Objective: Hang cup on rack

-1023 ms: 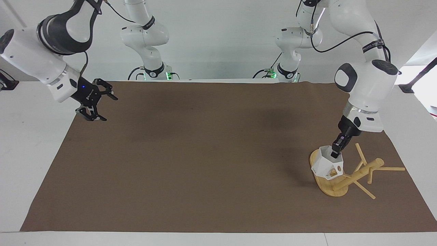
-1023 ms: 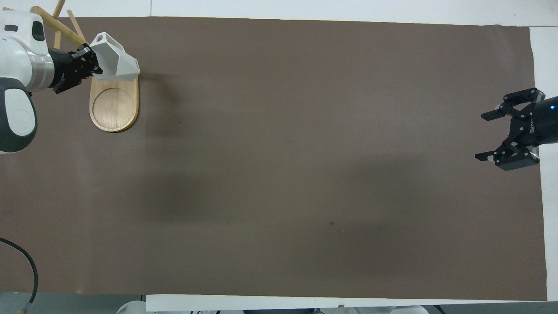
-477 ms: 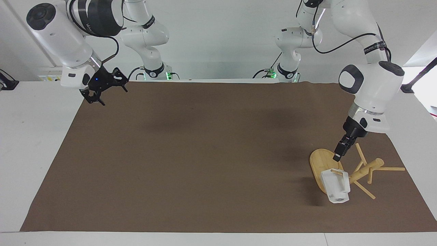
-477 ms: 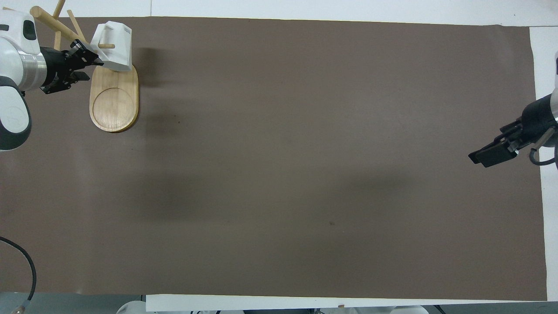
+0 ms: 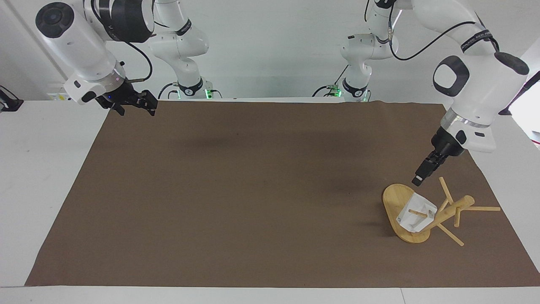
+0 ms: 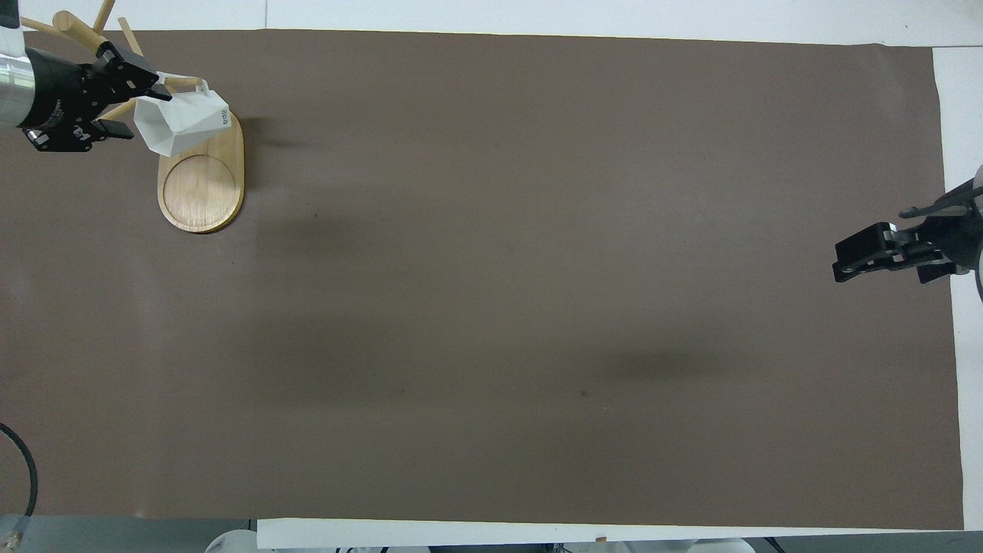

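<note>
The white faceted cup (image 5: pixel 410 221) hangs on a thin peg of the bamboo rack (image 5: pixel 450 211), over the rack's oval base (image 5: pixel 392 202), at the left arm's end of the table. In the overhead view the cup (image 6: pixel 188 123) lies over the base (image 6: pixel 200 188). My left gripper (image 5: pixel 418 179) is open and empty, up in the air above the base and clear of the cup; it also shows in the overhead view (image 6: pixel 140 113). My right gripper (image 5: pixel 134 107) is open and empty, raised over the mat's edge at the right arm's end; it also shows in the overhead view (image 6: pixel 845 265).
A brown mat (image 5: pixel 253 190) covers the table, with white tabletop around it. Several more pegs (image 5: pixel 485 208) stick out of the rack toward the table's edge.
The left gripper has let go of the cup, which now hangs on a peg, and has risen away from it. The right arm has lifted, turned and pulled back toward its base.
</note>
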You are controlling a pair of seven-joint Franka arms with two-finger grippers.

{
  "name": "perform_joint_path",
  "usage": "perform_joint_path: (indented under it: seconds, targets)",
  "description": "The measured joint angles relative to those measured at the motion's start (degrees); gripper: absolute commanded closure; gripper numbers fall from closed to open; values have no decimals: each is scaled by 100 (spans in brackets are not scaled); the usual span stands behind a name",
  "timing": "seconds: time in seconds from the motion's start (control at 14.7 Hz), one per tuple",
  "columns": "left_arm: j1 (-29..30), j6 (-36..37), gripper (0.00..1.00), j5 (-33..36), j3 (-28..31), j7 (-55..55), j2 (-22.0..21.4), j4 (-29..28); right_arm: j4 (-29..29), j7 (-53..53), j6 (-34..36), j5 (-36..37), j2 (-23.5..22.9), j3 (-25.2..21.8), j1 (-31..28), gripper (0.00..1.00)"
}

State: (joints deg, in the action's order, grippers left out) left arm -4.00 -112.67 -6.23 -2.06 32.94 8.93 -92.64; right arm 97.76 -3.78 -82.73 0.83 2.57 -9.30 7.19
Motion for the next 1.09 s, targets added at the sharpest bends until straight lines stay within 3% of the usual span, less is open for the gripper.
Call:
perform_joint_path:
  seconds: [0.34, 0.68, 1.09]
  targets:
    - [0, 1856, 1, 740, -10, -280, -405, 346, 6, -98, -35, 39, -5, -9, -26, 1]
    - [96, 2939, 1, 760, 77, -1600, -426, 865, 11, 389, -246, 52, -6, -36, -278, 1]
    - [320, 3157, 1, 605, 87, -2809, -425, 862, -71, 461, -601, 53, -14, 44, -255, 1]
